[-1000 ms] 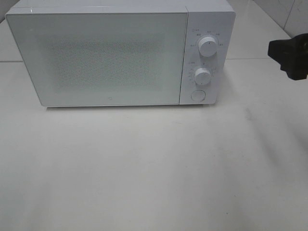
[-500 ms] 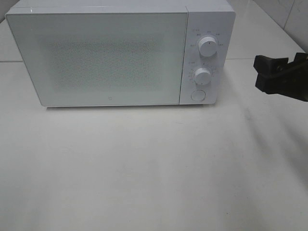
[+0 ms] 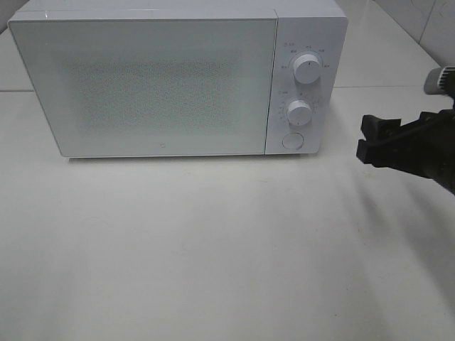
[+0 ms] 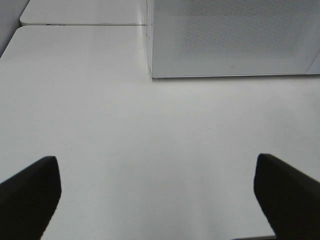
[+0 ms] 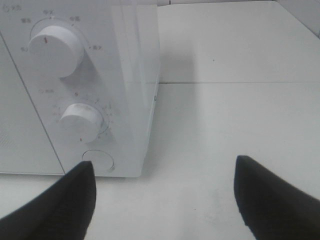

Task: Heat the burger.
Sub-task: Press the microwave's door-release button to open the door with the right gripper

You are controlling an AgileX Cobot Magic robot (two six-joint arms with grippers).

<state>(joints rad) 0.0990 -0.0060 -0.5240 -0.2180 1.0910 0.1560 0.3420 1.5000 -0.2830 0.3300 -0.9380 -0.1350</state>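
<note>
Left claw [image 4: 155, 162] wide open, empty, low over counter [image 3: 213, 249]. Right claw [image 3: 364, 137] also wide, empty, level with round button [image 3: 292, 141], just right of microwave [image 3: 156, 85]. Door shut, frosted — burger not in view, possibly inside, cannot tell. Risk: spread fingers clip lower knob [image 3: 299, 113] above button — or hard push slides microwave back.

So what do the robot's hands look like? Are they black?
Yes. The right gripper is matt black and blocky, with two square-ended fingers. A grey rounded part of the arm shows behind it. The left gripper is plain black too, with wedge-shaped ends. I see no markings on either.
</note>
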